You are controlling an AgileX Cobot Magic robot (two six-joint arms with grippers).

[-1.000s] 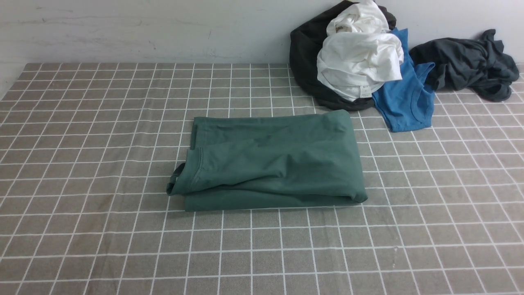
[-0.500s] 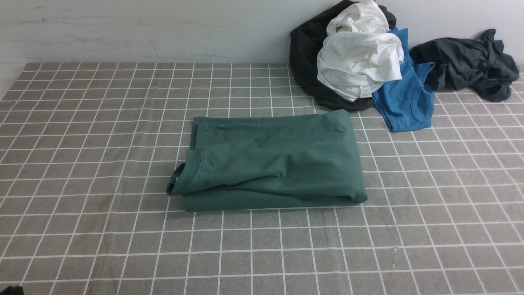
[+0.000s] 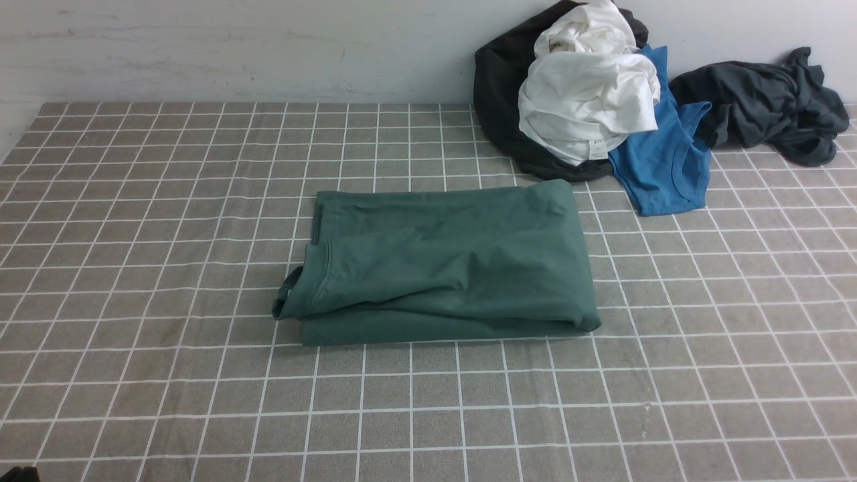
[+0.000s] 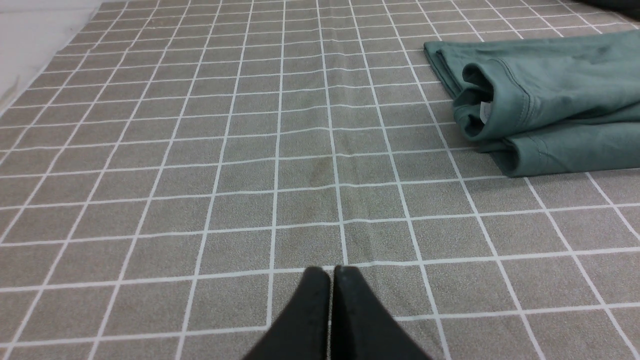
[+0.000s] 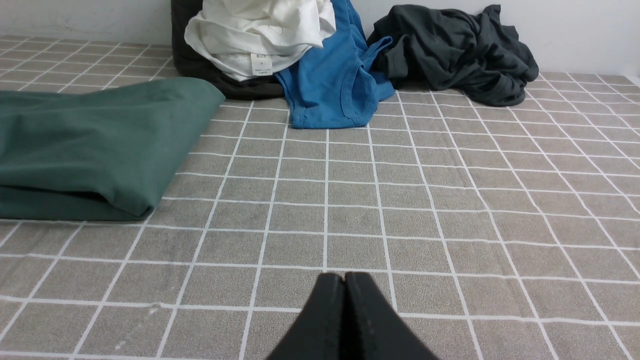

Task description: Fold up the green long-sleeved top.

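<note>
The green long-sleeved top (image 3: 445, 261) lies folded into a flat rectangle in the middle of the checked tablecloth, a sleeve cuff sticking out at its left end. It also shows in the left wrist view (image 4: 545, 100) and the right wrist view (image 5: 90, 145). My left gripper (image 4: 331, 272) is shut and empty, low over bare cloth, apart from the top. My right gripper (image 5: 345, 277) is shut and empty, low over bare cloth on the top's other side. In the front view only a dark bit of the left arm (image 3: 17, 474) shows at the bottom left corner.
At the back right against the wall lies a pile: a white garment (image 3: 589, 94) on a black one (image 3: 499, 87), a bright blue sleeveless top (image 3: 663, 161) and a dark grey garment (image 3: 763, 100). The checked tablecloth (image 3: 167, 201) covers the table.
A dark bit of the left arm has come into the front view's bottom left corner. The green top has not moved.
</note>
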